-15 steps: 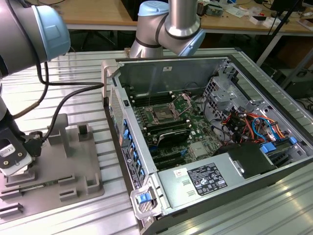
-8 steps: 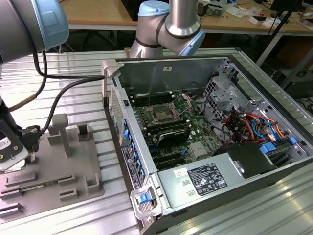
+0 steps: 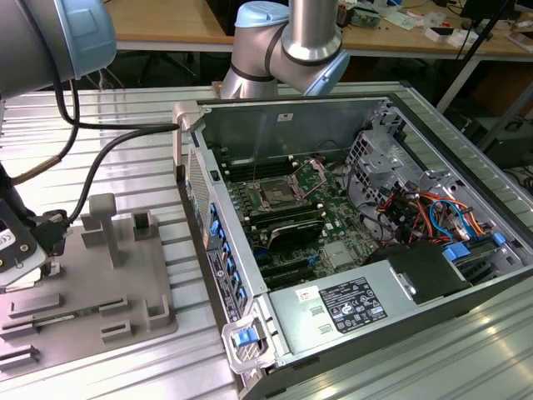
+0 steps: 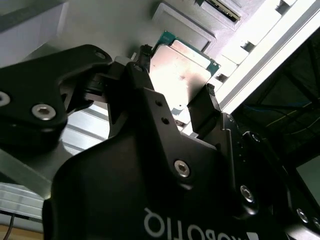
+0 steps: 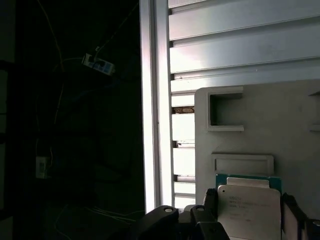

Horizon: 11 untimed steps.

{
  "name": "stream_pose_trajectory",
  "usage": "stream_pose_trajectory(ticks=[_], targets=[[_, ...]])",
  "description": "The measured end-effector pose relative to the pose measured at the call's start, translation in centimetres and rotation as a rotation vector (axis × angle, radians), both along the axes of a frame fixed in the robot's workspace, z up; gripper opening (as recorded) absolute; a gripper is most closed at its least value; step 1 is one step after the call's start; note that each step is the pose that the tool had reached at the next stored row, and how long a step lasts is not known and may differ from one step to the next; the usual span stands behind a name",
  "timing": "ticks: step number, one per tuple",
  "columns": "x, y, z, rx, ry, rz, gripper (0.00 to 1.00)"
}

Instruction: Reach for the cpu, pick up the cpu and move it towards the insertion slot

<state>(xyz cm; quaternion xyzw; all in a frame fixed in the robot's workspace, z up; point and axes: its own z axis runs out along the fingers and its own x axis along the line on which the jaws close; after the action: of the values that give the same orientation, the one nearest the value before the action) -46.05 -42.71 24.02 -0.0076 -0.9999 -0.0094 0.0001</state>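
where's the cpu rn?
In both wrist views the cpu is right at the gripper, over the grey tray at the exterior view's left, outside the computer case.

Silver-grey arm [image 3: 312, 25] with pale blue joint caps [image 3: 83, 25], black cables [image 3: 90, 185], matte black jaws, silver screws [image 4: 181, 168], white lettering [image 4: 170, 225].

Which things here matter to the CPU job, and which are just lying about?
Job: cpu, between the gripper sides, over the grey tray; insertion slot in the open case.
Lying about: power supply, coloured cables, heatsink.
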Motion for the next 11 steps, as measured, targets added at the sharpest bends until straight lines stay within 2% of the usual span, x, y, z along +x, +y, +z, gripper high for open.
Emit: stream_pose_trajectory(ticks=[7, 11], targets=[[0.04, -0.01, 0.91, 0.0002, 0.0, 0.0, 0.55], [0.09, 0.0, 1.89, 0.0002, 0.0001, 0.0, 0.55]])
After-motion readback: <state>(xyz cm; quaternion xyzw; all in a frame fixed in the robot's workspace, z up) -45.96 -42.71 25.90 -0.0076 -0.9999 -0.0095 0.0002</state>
